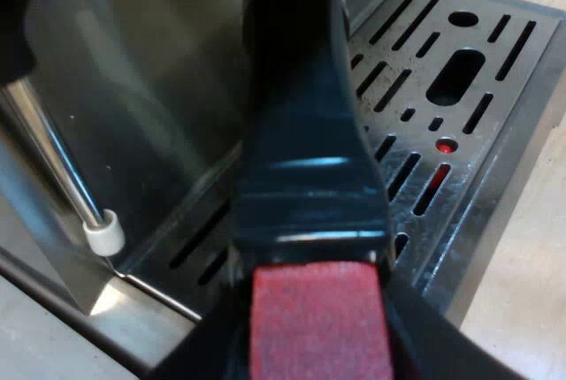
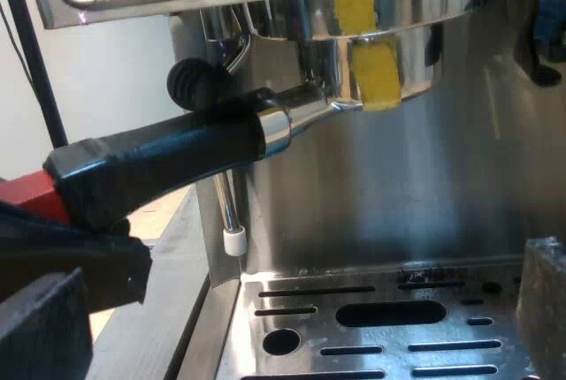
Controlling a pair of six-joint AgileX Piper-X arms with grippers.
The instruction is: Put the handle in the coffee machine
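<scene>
— Where is the holder [image 2: 416, 66] right now?

— Its metal bowl is up under the brew head [image 2: 283, 16] at the espresso machine's [image 2: 424, 186] front. The dark handle [image 2: 168, 163] runs out from there over the drip tray [image 1: 541, 106], sloping slightly down to its red end [image 1: 320, 323].

— Who has it?

— My left gripper [image 1: 318, 345]. Its fingers press on either side of the red end, so I read it as clamped on the handle. The handle's long axis points straight from that wrist into the machine.

— And the other arm?

— My right gripper [image 2: 296, 309] sits low, facing the machine. Its jaws are spread wide with nothing between them, well apart from the handle.

— So whose move is it?

— The left's, I judge. It needs a sideways swing of the handle about the bowl to lock it in. The steam wand [image 2: 232, 237] stands near the handle, so I'd watch that.
</scene>
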